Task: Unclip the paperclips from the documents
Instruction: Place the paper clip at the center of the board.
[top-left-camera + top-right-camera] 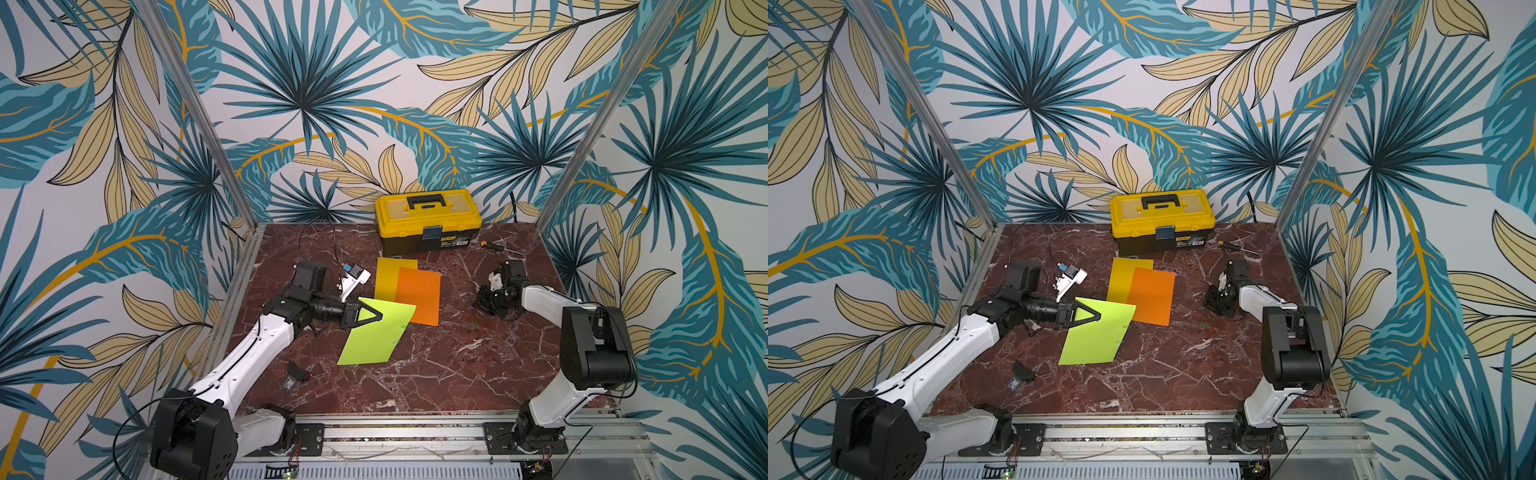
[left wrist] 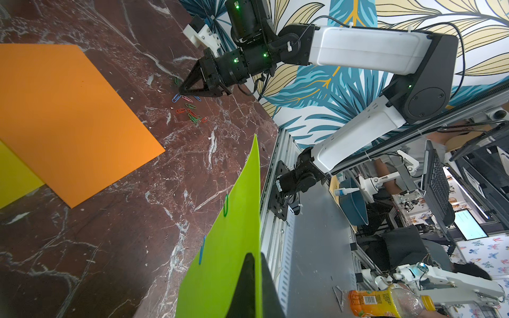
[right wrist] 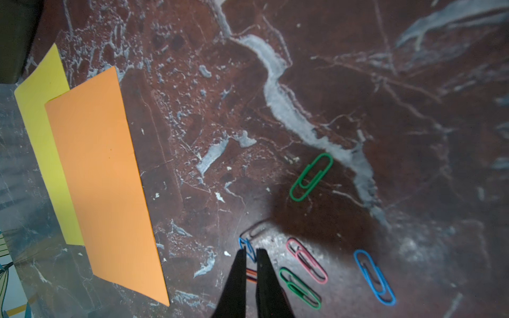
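The left jaws are pinching shut on the corner of the lime green sheet (image 1: 376,336) nearest the left arm (image 1: 249,353). They are holding that corner raised while the rest of the sheet is sloping down onto the desk (image 1: 440,374). Two clips are sitting on the sheet's edge opposite those jaws, well apart from them: a green clip (image 2: 225,205) and a blue clip (image 2: 202,250). Just beyond, the orange sheet (image 1: 417,297) is lying flat and overlapping the yellow sheet (image 1: 388,272).

The right jaws are pointing down at the desk to the right of the orange sheet. They are parted by only a slit and gripping a blue paperclip. In the right wrist view the blue paperclip (image 3: 248,247) is held between their tips, and a red paperclip (image 3: 251,274) is showing through the gap. The loose paperclips (image 1: 476,319) are lying scattered on the marble just beside these jaws, among them a green paperclip (image 3: 311,176) and a pink paperclip (image 3: 307,260).
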`<state>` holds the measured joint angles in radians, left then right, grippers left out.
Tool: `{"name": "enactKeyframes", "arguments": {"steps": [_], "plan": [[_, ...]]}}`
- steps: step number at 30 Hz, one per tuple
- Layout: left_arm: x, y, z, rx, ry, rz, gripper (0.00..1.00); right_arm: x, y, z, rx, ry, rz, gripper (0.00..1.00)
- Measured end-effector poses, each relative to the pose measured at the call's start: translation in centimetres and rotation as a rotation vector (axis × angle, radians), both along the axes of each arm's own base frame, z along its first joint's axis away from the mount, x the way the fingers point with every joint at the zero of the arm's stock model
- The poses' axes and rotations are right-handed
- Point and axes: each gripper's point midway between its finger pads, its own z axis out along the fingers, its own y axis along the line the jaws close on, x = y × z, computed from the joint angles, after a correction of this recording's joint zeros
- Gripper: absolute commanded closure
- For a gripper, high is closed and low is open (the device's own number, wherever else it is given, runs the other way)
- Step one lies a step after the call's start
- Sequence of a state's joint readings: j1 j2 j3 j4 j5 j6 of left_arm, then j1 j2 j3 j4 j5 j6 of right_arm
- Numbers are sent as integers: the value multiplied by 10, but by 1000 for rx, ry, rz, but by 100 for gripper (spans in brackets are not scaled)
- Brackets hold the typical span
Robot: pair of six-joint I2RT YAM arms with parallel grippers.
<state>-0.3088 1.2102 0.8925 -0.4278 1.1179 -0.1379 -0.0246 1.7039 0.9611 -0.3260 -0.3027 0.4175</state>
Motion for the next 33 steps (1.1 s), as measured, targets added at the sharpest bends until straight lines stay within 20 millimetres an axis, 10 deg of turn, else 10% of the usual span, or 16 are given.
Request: {"name": "enactKeyframes", "arguments": {"steps": [23, 33], "plan": [[2, 0, 3, -1, -5, 2, 100, -4, 15, 14, 41, -30, 113, 63], [17, 5, 26, -38, -60, 23, 100, -8, 104, 101, 206, -369, 472, 44]]}}
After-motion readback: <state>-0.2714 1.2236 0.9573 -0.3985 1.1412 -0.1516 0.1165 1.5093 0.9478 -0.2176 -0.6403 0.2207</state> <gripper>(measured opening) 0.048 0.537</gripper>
